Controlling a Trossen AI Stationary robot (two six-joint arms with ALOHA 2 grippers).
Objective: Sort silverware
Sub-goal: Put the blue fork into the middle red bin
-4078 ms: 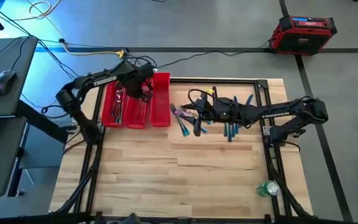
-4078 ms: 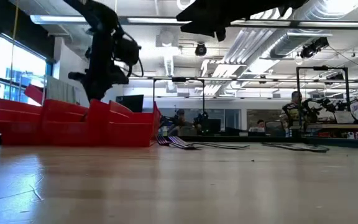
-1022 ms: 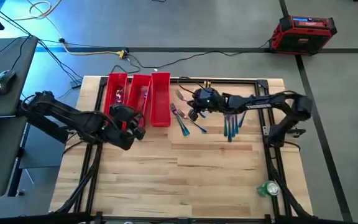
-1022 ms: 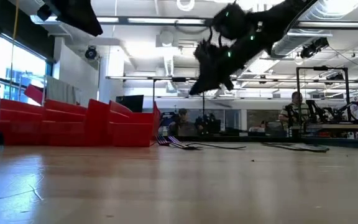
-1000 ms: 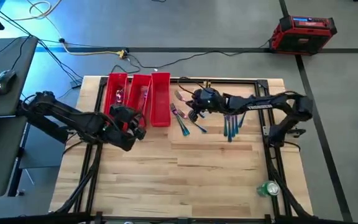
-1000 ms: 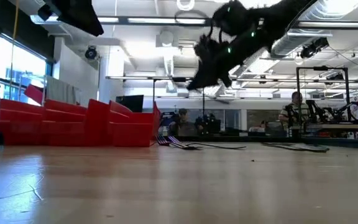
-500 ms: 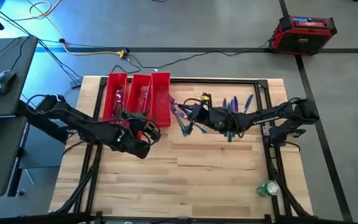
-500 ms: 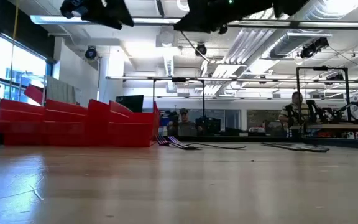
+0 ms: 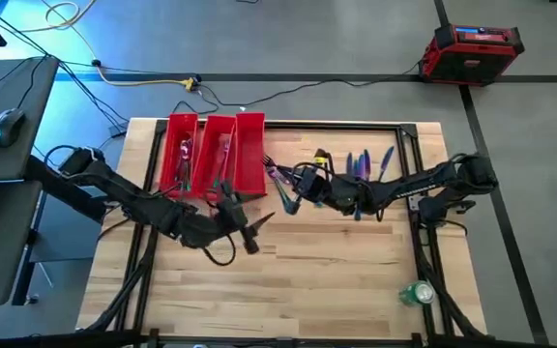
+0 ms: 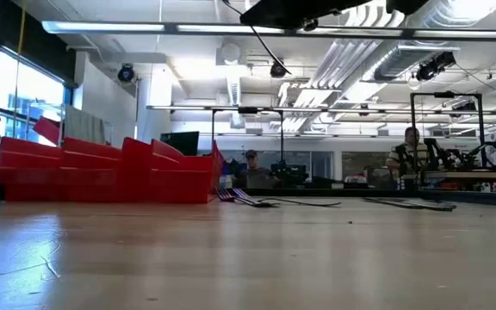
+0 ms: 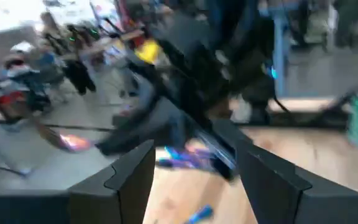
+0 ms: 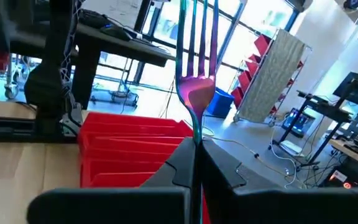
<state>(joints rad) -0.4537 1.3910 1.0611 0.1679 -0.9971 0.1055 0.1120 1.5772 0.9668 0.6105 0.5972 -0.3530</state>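
Between the right jaws (image 12: 194, 163) a fork (image 12: 197, 74) was pinched by its handle, tines up and away from the wrist; jaws were closed tight on it. Beyond the fork's tines stood the red three-compartment tray (image 12: 129, 149), close ahead of the right jaws. From above, the right jaws (image 9: 293, 184) sat just beside the tray's (image 9: 251, 126) right compartment, over the bench (image 9: 288, 280), above a small cluster of loose silverware (image 9: 283, 186). More pieces, blue and purple handles (image 9: 366, 162), lay behind the right jaws along the arm, near the bench's far edge. A few pieces (image 9: 184, 155) were lying in the tray's left and middle compartments.

Left jaws (image 9: 249, 230) hung off the tray's near side, well apart from the right jaws, fingers (image 11: 129, 180) spread wide with nothing between them. Ahead of them, blurred: the right arm and some silverware on the bench.

Low view showed the tray (image 10: 102, 176) and silverware flat on the bench (image 10: 248, 197) just beside it.
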